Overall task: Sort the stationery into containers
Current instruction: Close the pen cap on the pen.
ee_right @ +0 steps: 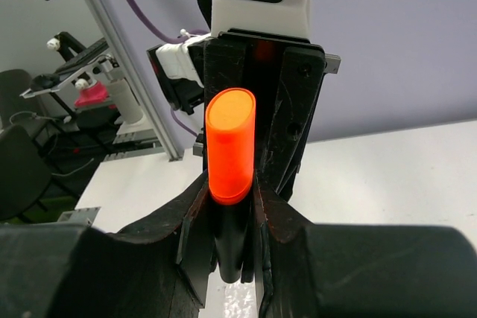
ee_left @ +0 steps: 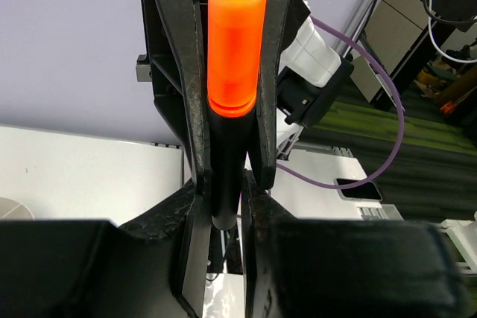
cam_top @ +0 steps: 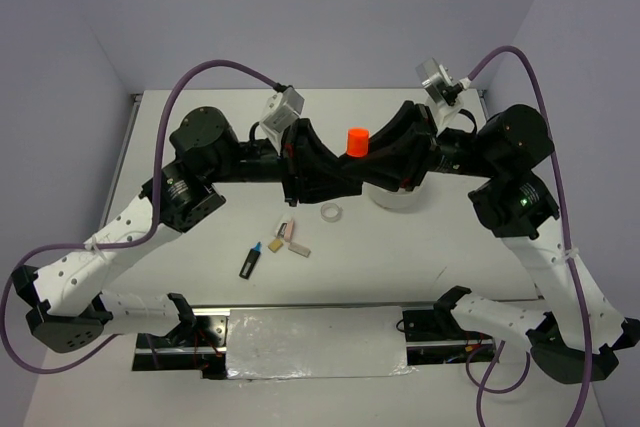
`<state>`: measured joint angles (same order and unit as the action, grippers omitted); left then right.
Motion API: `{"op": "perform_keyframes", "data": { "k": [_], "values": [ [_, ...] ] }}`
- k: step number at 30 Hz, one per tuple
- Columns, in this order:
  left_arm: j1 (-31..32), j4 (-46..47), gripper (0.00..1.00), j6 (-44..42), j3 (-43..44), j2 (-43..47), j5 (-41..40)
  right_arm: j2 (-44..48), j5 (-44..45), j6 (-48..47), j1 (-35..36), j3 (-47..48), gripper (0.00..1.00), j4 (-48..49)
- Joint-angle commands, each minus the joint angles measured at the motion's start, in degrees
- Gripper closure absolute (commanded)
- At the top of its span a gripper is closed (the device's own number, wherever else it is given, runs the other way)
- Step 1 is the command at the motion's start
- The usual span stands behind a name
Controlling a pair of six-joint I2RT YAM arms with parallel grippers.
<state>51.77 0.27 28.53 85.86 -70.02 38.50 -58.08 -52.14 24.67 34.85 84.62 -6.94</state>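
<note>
A black marker with an orange cap (cam_top: 357, 141) stands upright above the table's middle, held between both grippers. My left gripper (cam_top: 345, 171) is shut on its lower body (ee_left: 226, 176), and my right gripper (cam_top: 370, 171) grips the same body (ee_right: 232, 236) from the other side. The round white tub (cam_top: 398, 198) sits just under the right gripper, mostly hidden. On the table lie a clear tape ring (cam_top: 333, 213), a black marker with a blue tip (cam_top: 250, 260), a pink eraser (cam_top: 289, 233) and a tan piece (cam_top: 299, 249). The pink cylinder is out of view.
A silver foil-covered strip (cam_top: 315, 343) runs along the near edge between the arm bases. Purple cables (cam_top: 215, 72) loop over both arms. The table's left edge has a metal rail (cam_top: 122, 162).
</note>
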Motion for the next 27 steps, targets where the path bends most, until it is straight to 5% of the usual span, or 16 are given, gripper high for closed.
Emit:
{"op": "perform_keyframes", "data": {
  "k": [1, 2, 5, 7, 8, 10, 12, 14, 27],
  "values": [
    [0.18, 2.37, 0.85, -0.05, 0.27, -0.29, 0.09, 0.17, 1.16, -0.49, -0.22, 0.28, 1.00, 2.46],
    [0.18, 1.93, 0.99, -0.32, 0.70, -0.38, -0.44, 0.16, 1.25, -0.58, -0.22, 0.20, 1.00, 2.28],
    [0.18, -0.09, 1.00, -1.37, 2.20, -0.65, -2.90, 0.51, 2.56, -1.81, -0.14, -0.16, 0.98, 1.49],
    [0.18, -1.75, 1.00, -1.99, 2.38, -0.30, -4.22, 0.69, 3.79, -2.43, -0.22, -0.07, 0.73, -0.17],
    [0.18, -2.03, 1.00, -2.34, 2.20, -0.12, -5.96, 0.87, 4.58, -2.69, -0.48, 0.02, 0.47, -0.70],
    [0.18, -2.82, 1.00, -3.22, 1.50, 0.67, -7.38, 1.13, 5.73, -2.96, -0.66, 0.46, 0.38, -1.84],
    [0.26, -3.26, 1.00, -3.92, 1.24, 0.76, -8.00, 0.87, 6.00, -3.13, -0.84, 1.68, 0.10, -2.64],
    [0.18, -3.61, 1.00, -3.92, 1.06, 0.50, -7.83, 0.52, 6.87, -3.74, -0.92, 2.91, 0.00, -5.00],
    [0.18, -1.77, 1.00, -3.66, -0.96, 0.59, -6.51, -1.94, 14.00, -2.52, -2.94, 11.88, 0.00, -14.25]
  ]
}}
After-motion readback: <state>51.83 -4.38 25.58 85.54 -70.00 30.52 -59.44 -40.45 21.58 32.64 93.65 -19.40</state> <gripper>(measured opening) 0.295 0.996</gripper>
